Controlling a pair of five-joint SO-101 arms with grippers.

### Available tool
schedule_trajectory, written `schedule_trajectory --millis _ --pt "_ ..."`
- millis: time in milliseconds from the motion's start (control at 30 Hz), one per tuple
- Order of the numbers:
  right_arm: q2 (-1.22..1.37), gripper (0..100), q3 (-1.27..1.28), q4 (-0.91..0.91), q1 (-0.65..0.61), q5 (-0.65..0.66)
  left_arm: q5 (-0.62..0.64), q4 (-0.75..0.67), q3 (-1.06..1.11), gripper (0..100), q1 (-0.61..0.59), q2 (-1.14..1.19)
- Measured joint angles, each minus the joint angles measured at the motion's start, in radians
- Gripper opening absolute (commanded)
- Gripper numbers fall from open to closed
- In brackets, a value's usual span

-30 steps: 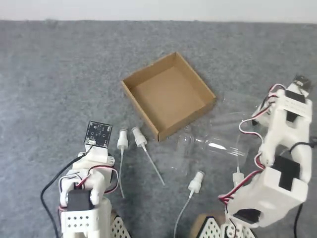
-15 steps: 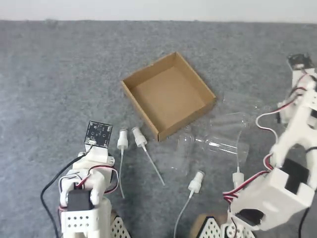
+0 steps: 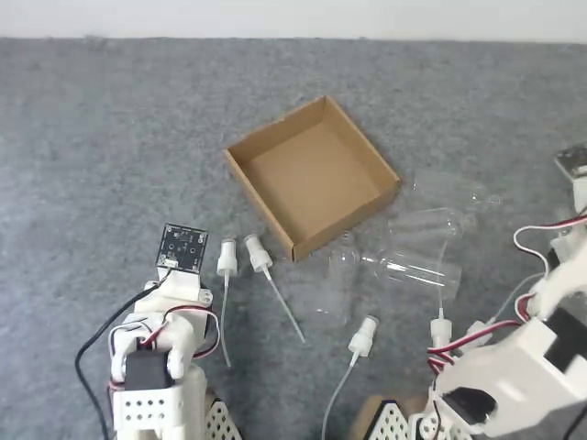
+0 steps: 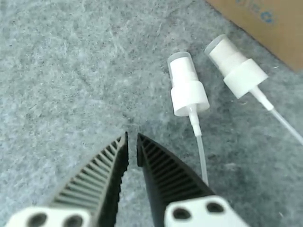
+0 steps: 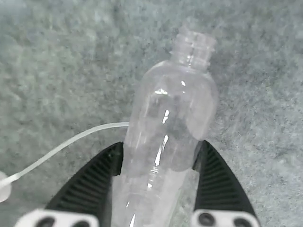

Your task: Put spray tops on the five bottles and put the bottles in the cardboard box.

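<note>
Box: brown cardboard box (image 3: 312, 179), nothing inside.
Right gripper (image 5: 161, 147): my jaws clasp one uncapped clear plastic bottle (image 5: 170, 118).
Left gripper (image 4: 131, 139): nearly closed, empty, near white spray tops (image 4: 188, 87).
Remaining: I judge everything.

The claw (image 5: 161, 146) grips a clear bottle (image 5: 173, 113) (uncapped), thin tube (image 5: 71, 141) alongside.

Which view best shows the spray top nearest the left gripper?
The left wrist view: the spray top lies close up, cap, collar and tube distinct. The high view gives it from afar, beside a second top.
</note>
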Motion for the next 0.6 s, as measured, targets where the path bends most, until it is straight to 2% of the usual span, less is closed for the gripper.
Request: schedule_trajectory --millis 100,333,600 --pt "0.000 13.9 0.057 -0.057 0.012 0.000 0.000 0.000 0.000 3 0.000 0.000" --pt "0.000 32.0 0.120 -0.094 0.018 0.000 0.000 0.000 0.000 3 0.000 0.000" --pt "0.000 32.9 0.120 -0.092 0.015 0.003 0.000 0.000 0.000 3 0.000 0.000"
